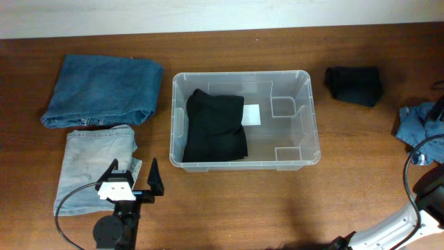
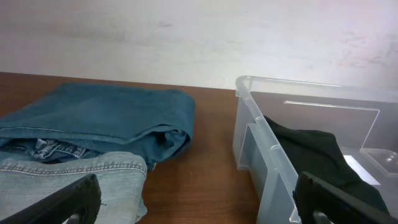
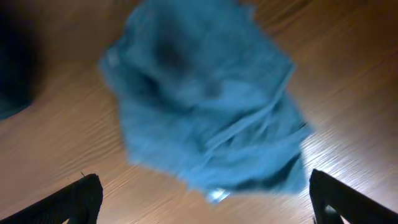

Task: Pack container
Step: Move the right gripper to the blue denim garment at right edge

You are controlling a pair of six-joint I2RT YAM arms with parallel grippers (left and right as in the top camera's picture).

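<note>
Status: the clear rectangular plastic tub [image 1: 313, 118] sits mid-frame. One black folded garment [image 1: 215, 125] lies flat in its left half, which I'd guess leaves room beside it. My left gripper [image 1: 133, 173] is spread wide and empty at lower left, over the folded pale-blue jeans [image 1: 90, 163]. The darker folded jeans [image 1: 104, 90] are above them. My right gripper [image 3: 202, 202] is also fully open and empty, over the crumpled blue cloth [image 3: 205, 99] at far right, likely my next pick. The small black bundle [image 1: 355, 85] waits upper right.
</note>
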